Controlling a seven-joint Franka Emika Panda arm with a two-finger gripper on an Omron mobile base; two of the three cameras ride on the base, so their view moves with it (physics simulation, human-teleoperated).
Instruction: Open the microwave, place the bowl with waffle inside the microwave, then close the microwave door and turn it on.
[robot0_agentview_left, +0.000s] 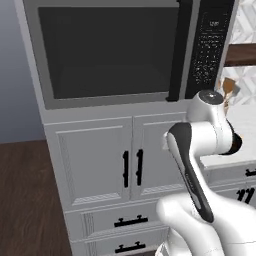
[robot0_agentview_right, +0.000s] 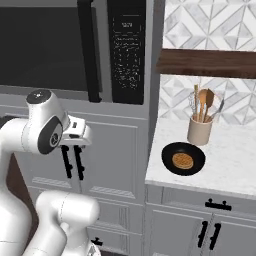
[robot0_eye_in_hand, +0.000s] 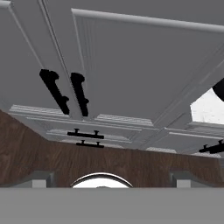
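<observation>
In the left base view the microwave (robot0_agentview_left: 115, 50) is sitting shut above the cabinet doors (robot0_agentview_left: 100, 160), its door (robot0_agentview_left: 107, 50) flush, the black handle (robot0_agentview_left: 179, 50) standing beside the keypad (robot0_agentview_left: 207, 45); in the right base view the black bowl (robot0_agentview_right: 183, 159) is resting on the white desk (robot0_agentview_right: 225, 155), carrying the waffle (robot0_agentview_right: 182, 160), just beside the utensil crock (robot0_agentview_right: 200, 131); in the hand view the hand (robot0_eye_in_hand: 109, 178) is pointing at the cabinet doors, fingers spread wide, holding nothing.
</observation>
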